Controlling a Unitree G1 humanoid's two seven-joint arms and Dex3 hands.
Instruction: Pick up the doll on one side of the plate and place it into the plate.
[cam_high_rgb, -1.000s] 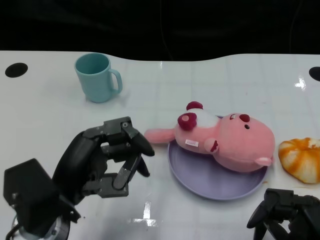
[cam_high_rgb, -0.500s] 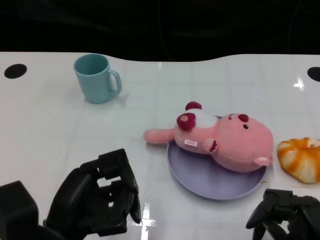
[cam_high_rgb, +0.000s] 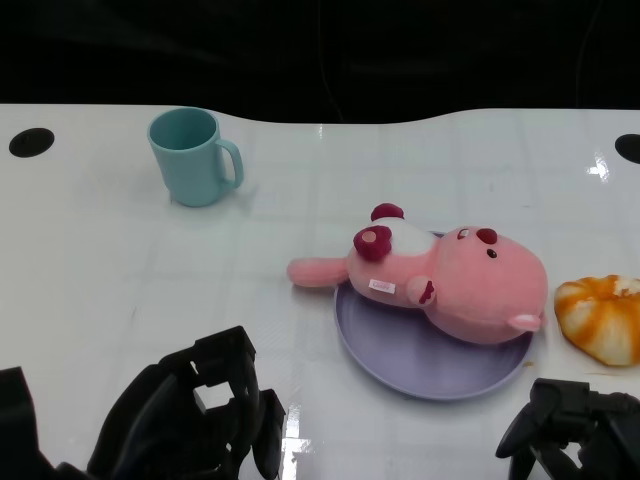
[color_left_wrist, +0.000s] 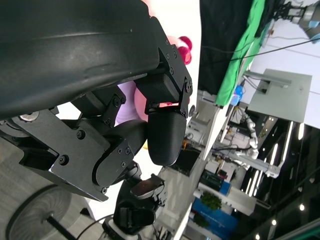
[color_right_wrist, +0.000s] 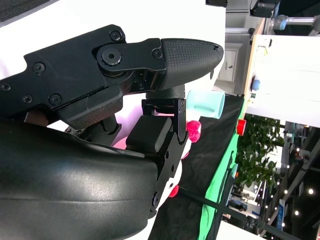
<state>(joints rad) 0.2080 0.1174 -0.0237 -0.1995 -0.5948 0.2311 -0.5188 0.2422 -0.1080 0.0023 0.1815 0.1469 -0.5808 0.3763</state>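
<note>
On the white table (cam_high_rgb: 100, 260), a pink plush doll (cam_high_rgb: 450, 280) is lying on its side with its large head and body resting inside the lavender plate (cam_high_rgb: 400, 355), while one pale pink limb is sticking out past the plate's left rim and touching the tabletop. Dark red patches are showing on the doll's paws and nose, and a small white tag is sitting near its middle. To the right of the plate, just beside its rim, an orange and white plush piece (cam_high_rgb: 602, 315) is lying partly cut off by the picture's edge. Well apart from the plate, toward the far left of the table, a teal mug (cam_high_rgb: 192, 155) is standing upright with its handle pointing right.

Down at the near edge, the left hand (cam_high_rgb: 190, 415) is hanging low over the table, well apart from the doll, with its black fingers curled inward and nothing between them; the left wrist view is showing the same folded fingers (color_left_wrist: 162, 135) closed on empty space. At the lower right corner, the right hand (cam_high_rgb: 570, 430) is only partly showing, its fingers bending down toward the table near the plate's front edge, holding nothing; in the right wrist view its fingers (color_right_wrist: 185, 52) are reaching forward with the mug (color_right_wrist: 206, 104) and a bit of the doll (color_right_wrist: 192, 130) visible beyond them.
</note>
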